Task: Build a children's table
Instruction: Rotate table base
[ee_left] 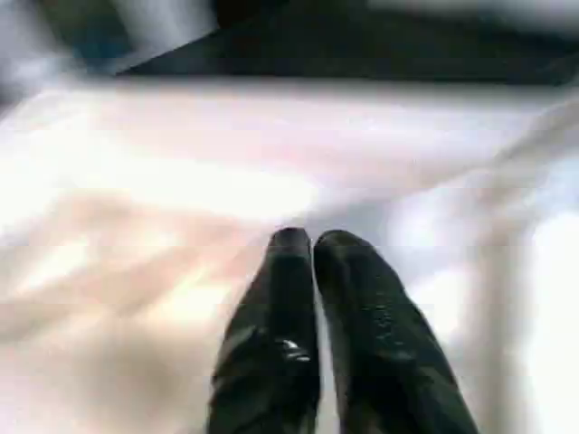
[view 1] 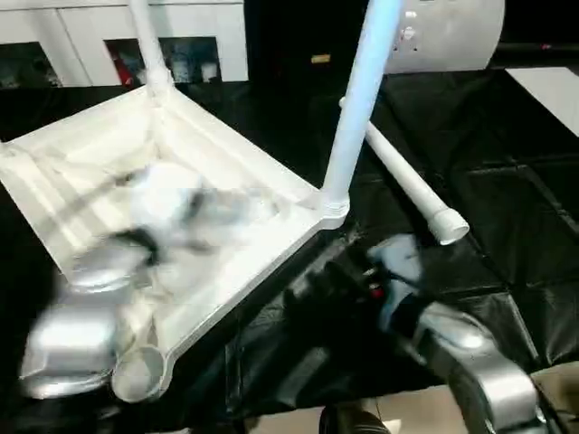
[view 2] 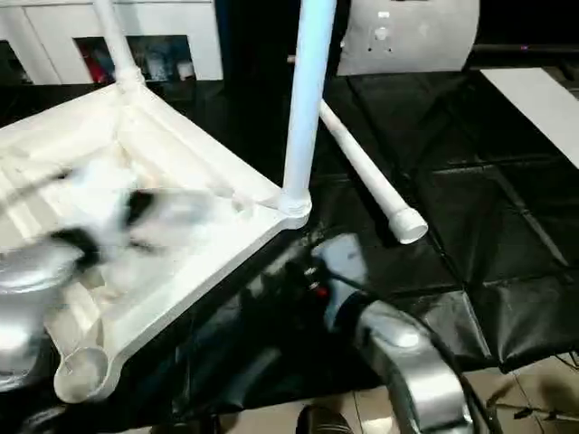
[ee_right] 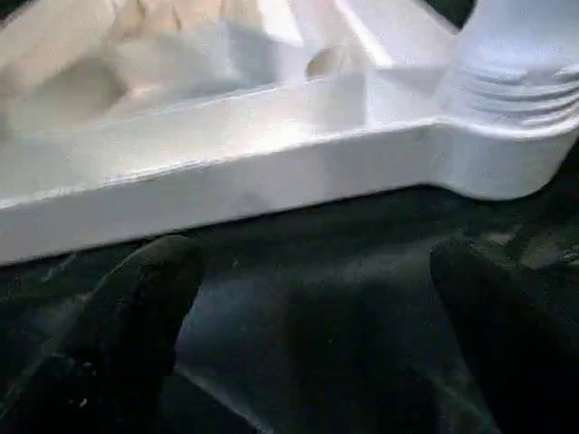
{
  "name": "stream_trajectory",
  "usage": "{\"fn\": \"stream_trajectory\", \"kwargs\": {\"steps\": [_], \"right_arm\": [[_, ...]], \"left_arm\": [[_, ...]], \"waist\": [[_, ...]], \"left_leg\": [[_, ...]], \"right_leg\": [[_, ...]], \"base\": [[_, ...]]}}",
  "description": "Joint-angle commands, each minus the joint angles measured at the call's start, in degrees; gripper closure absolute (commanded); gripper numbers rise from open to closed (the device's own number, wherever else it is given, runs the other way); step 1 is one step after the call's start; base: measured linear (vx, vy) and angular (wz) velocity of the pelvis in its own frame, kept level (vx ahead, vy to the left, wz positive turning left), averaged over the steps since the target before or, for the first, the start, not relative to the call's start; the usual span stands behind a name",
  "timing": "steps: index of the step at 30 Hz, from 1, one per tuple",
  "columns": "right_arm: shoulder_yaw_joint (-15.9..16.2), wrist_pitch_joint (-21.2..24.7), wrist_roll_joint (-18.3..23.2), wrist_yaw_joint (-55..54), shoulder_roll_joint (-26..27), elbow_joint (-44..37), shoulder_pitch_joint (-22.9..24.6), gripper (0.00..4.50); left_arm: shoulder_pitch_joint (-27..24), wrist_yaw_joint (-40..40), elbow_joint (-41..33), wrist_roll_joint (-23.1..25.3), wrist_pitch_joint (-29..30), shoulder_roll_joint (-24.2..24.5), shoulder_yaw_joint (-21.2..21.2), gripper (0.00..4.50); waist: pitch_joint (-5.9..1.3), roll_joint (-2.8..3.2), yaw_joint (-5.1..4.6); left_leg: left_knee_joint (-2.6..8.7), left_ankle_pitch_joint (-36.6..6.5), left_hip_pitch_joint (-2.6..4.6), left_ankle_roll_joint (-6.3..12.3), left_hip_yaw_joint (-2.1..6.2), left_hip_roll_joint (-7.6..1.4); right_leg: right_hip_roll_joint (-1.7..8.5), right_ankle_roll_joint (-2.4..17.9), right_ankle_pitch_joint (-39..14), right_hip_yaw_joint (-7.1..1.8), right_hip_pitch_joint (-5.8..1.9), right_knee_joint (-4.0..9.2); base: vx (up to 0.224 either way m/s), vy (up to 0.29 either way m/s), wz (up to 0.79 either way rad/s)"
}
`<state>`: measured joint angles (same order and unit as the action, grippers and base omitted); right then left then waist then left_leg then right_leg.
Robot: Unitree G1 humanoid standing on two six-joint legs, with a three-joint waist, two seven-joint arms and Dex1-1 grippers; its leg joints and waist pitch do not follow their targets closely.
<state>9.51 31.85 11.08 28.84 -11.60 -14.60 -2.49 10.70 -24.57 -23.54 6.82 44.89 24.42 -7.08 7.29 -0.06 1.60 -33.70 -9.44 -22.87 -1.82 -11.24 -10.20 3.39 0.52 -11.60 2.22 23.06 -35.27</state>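
Right gripper (ee_right: 308,316) wide — left gripper (ee_left: 312,249) closed

Heavy motion blur is seen over the left arm (view 1: 99,298) at 8 o'clock in the head views. The white table top (view 1: 226,163) is brightly lit, almost washed out. Soft glare is thrown off the black table cover (view 1: 507,226) at 3 o'clock.
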Motion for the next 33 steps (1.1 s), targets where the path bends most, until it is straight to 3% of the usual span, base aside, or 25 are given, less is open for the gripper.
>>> {"fn": "stream_trajectory", "kwargs": {"steps": [1,2,5,6,9,13,17,21,26,32,33], "right_arm": [[0.7,1.5,-1.3,-1.1,0.1,1.2,-0.8,0.00],[1.1,1.9,-1.6,-1.5,0.2,1.6,-1.2,0.00],[2.7,2.9,-3.1,-2.9,0.4,3.7,-2.9,0.00],[3.0,2.9,-3.4,-3.3,0.7,4.4,-3.4,0.00],[3.2,2.7,-3.8,-4.2,1.9,6.8,-5.4,0.00],[3.2,2.3,-4.3,-5.2,3.2,9.3,-7.6,0.00],[3.4,0.9,-4.7,-6.3,4.5,13.3,-10.1,0.00],[2.2,-2.0,-5.6,-8.2,6.2,20.1,-14.2,0.00],[1.4,-3.3,-5.8,-8.3,6.4,22.9,-16.8,0.00],[0.6,-5.9,-6.0,-8.3,6.1,27.6,-20.3,0.00],[0.3,-6.5,-6.2,-8.3,5.9,28.6,-21.2,0.00]], "left_arm": [[-2.2,1.0,-1.7,3.4,1.6,2.9,-3.1,4.46],[-3.2,1.0,-2.0,3.7,2.0,4.1,-3.7,4.46],[-6.9,0.5,-2.5,4.8,3.8,8.2,-4.5,4.46],[-7.6,0.6,-2.5,5.3,4.1,8.8,-4.5,4.46],[-9.9,0.6,-3.2,6.9,6.3,10.9,-3.7,4.46],[-11.0,-0.9,-4.3,5.6,8.4,11.0,-2.8,4.46],[-11.6,-5.8,-6.4,-0.4,11.6,10.4,0.0,4.46],[-13.4,-15.1,-11.6,-6.9,19.2,15.0,5.4,4.46],[-15.1,-24.3,-16.7,-13.9,21.3,21.6,9.2,4.46],[-11.6,-30.1,-20.4,-23.4,20.7,17.2,11.7,4.46],[-9.9,-30.1,-20.3,-23.6,20.1,15.9,14.1,4.46]], "waist": [[-4.05,0.32,0.25],[-4.10,0.58,0.51],[-4.16,0.56,0.90],[-4.14,0.80,1.21],[-4.09,0.84,1.76],[-4.14,0.60,1.66],[-4.14,0.72,1.77],[-4.19,0.50,1.52],[-3.99,0.63,1.44],[-4.34,0.77,0.76],[-4.47,0.38,0.58]], "left_leg": [[4.17,-10.9,1.57,0.97,2.07,-2.88],[4.13,-11.5,2.17,0.55,1.94,-3.03],[4.44,-11.7,2.10,-0.43,2.07,-3.05],[4.55,-13.5,2.54,-1.07,2.04,-3.18],[4.78,-15.5,2.53,-2.22,2.15,-3.16],[4.84,-15.9,2.22,-2.69,2.29,-2.99],[4.77,-16.1,2.34,-3.06,2.15,-2.98],[4.69,-14.9,2.20,-3.01,2.03,-2.75],[4.83,-16.1,2.20,-3.33,2.02,-2.69],[4.51,-13.6,2.24,-4.28,1.79,-2.58],[4.39,-12.2,2.02,-3.99,1.75,-2.54]], "right_leg": [[4.27,10.0,-12.3,-2.62,-2.11,4.49],[4.19,10.0,-12.3,-2.70,-1.61,4.65],[3.97,10.3,-10.3,-2.54,-1.52,4.24],[3.96,10.1,-10.6,-2.61,-1.15,4.35],[4.09,9.7,-10.3,-2.78,-1.09,4.29],[4.33,9.7,-10.7,-2.80,-1.34,4.24],[4.36,9.8,-10.8,-2.89,-1.08,4.27],[4.11,10.4,-9.3,-2.82,-1.19,3.92],[4.11,9.8,-11.6,-2.78,-1.23,4.02],[3.96,10.8,-6.8,-2.80,-1.53,3.52],[3.94,11.2,-5.0,-2.79,-1.89,3.35]], "base": [[0.000,0.000,0.00],[0.000,0.000,0.00],[0.000,0.000,0.00],[0.000,0.000,0.00],[0.000,0.000,0.00],[0.000,0.000,0.00],[0.000,0.000,0.00],[0.000,0.000,0.00],[0.000,0.000,0.00],[0.000,0.000,0.00],[0.000,0.000,0.00]]}}
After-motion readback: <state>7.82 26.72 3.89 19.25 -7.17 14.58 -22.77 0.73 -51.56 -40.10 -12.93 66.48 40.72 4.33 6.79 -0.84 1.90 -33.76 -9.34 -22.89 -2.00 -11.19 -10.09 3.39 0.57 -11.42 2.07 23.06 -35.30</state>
